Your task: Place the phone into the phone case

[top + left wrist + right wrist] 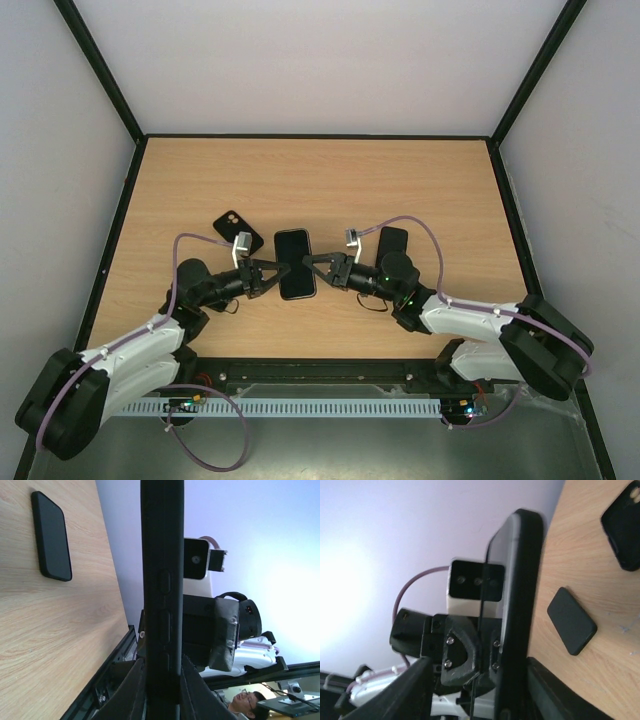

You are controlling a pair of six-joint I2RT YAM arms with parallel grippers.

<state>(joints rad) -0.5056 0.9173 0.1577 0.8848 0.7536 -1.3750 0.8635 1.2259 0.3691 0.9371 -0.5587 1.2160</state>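
A black phone [295, 263] hangs above the middle of the table between both grippers, screen up. My left gripper [272, 275] is shut on its left edge. In the left wrist view the phone [161, 555] stands edge-on, and both fingers press on its faces. A thick black rim with raised side buttons surrounds it. My right gripper [312, 262] is at the phone's right edge, open. In the right wrist view its jaws straddle the phone [520, 605], with one finger [400, 695] well clear of it. A black phone case [238, 232] with a camera cut-out lies behind the left gripper.
Another flat black slab [392, 242] lies behind the right gripper, and it also shows in the left wrist view [51, 535]. A small dark flat piece [571, 621] rests on the wood under the phone. Black frame rails edge the table.
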